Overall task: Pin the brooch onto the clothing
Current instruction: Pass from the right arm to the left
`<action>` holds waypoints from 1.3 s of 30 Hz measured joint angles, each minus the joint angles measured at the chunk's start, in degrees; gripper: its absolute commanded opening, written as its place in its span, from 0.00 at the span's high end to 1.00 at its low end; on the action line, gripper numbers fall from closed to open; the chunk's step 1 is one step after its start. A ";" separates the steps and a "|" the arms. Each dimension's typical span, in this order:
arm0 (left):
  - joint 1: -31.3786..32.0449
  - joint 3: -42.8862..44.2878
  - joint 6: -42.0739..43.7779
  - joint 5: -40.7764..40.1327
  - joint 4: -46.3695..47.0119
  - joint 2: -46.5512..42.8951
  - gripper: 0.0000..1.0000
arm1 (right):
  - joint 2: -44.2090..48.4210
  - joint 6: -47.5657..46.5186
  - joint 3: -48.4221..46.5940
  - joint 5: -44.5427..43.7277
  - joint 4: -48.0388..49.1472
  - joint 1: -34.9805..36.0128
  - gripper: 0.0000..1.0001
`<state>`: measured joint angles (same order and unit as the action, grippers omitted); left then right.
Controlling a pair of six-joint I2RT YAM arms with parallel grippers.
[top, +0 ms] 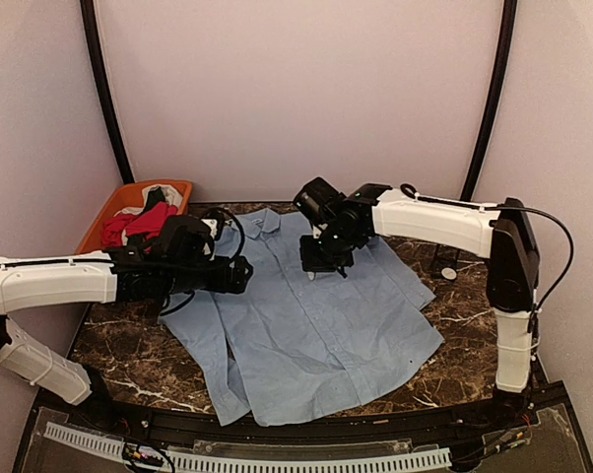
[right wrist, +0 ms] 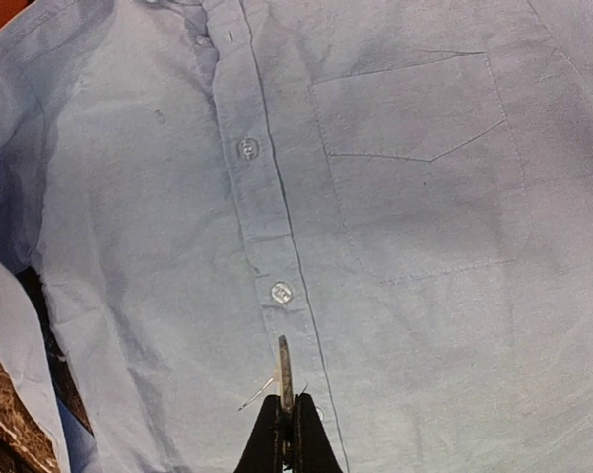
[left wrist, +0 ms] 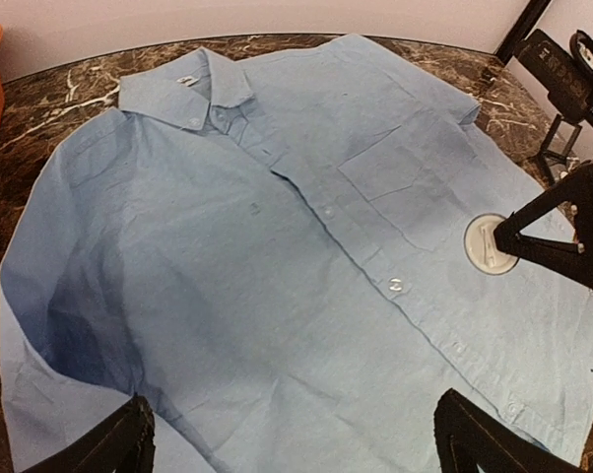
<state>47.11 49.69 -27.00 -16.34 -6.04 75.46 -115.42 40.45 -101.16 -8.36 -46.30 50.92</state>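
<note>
Right wrist: shirt (right wrist: 395, 197) flat, mid-frame; right gripper (right wrist: 285, 409) clamped on brooch (right wrist: 285, 370), bottom centre; left gripper (left wrist: 292, 409) jaws apart.

Dark marbled tabletop (top: 464, 315), white-veined. Spread flat across the centre: light blue shirt (top: 306, 325), front up, buttoned, collar toward the far edge. At the far left corner: orange bin (top: 104, 212) holding red, black and white garments (top: 139, 225). Right of the shirt, apart from it: small white round item (top: 449, 273), too small to identify.
</note>
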 measured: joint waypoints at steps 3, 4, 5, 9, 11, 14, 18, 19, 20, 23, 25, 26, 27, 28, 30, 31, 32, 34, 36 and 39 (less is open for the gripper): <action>-1.66 0.07 0.55 -0.07 -3.30 0.26 0.01 | -4.74 0.83 -6.84 -0.94 -4.00 -0.55 1.00; -2.25 0.26 0.92 0.02 -4.33 0.72 0.01 | -6.23 1.05 -9.66 -1.77 -5.60 -0.74 1.00; -2.86 0.81 1.18 0.15 -5.44 1.53 0.01 | -7.37 1.27 -12.07 -2.49 -6.97 -0.81 1.00; -6.43 5.51 1.99 3.65 -8.74 7.54 0.01 | -11.13 1.99 -22.32 -6.25 -12.87 -1.27 1.00; -8.98 8.74 2.62 5.68 -9.99 11.61 0.03 | -11.39 1.79 -24.52 -7.06 -14.27 -1.57 1.00; -12.50 13.40 4.04 8.04 -11.72 17.11 0.05 | -11.34 1.14 -25.53 -7.19 -14.99 -2.32 1.00; -16.61 19.47 7.37 13.05 -13.20 22.93 0.04 | -10.97 -0.28 -24.26 -6.69 -14.75 -3.82 1.00; -17.42 20.96 8.35 14.36 -13.64 24.13 0.05 | -10.64 -0.76 -23.43 -6.58 -14.60 -4.26 1.00; -18.27 22.82 9.86 16.52 -13.79 25.59 0.06 | -10.40 -1.01 -22.75 -6.43 -14.51 -4.57 1.00; -20.00 28.06 14.32 20.13 -14.16 29.81 0.14 | -9.53 -2.16 -20.85 -5.84 -14.25 -5.46 1.00; -20.55 32.28 18.40 22.14 -15.06 33.09 0.18 | -9.01 -2.78 -20.28 -5.46 -13.94 -5.95 1.00; -20.57 33.99 19.98 22.80 -15.78 34.38 0.22 | -8.70 -3.10 -20.04 -5.27 -13.81 -6.14 1.00; -20.55 36.00 22.03 23.43 -16.46 35.95 0.23 | -8.41 -3.37 -19.76 -5.11 -13.64 -6.27 1.00; -20.52 37.64 23.69 24.02 -17.11 37.33 0.24 | -8.04 -3.63 -19.37 -4.94 -13.40 -6.40 1.00; -20.50 39.89 27.41 24.74 -18.71 39.54 0.26 | -7.28 -4.04 -18.36 -4.48 -12.92 -6.58 1.00; -20.48 40.54 28.76 24.92 -19.56 40.28 0.26 | -6.84 -4.24 -17.73 -4.22 -12.63 -6.75 1.00; -20.48 41.31 30.58 25.11 -20.68 41.27 0.27 | -6.56 -4.44 -17.20 -3.98 -12.48 -6.78 1.00; -20.48 41.66 33.07 25.14 -22.18 42.45 0.28 | -6.08 -4.68 -16.26 -3.37 -12.00 -6.84 1.00; -20.48 41.70 35.01 24.65 -23.58 43.32 0.31 | -5.60 -4.87 -15.19 -2.97 -11.65 -6.93 1.00; -20.48 41.70 37.51 23.85 -24.94 44.48 0.33 | -4.66 -5.07 -13.03 -2.36 -10.78 -7.13 1.00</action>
<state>26.63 91.39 10.50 7.51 -30.98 119.94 -120.07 35.38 -114.19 -10.72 -57.08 43.79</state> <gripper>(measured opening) 0.686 0.012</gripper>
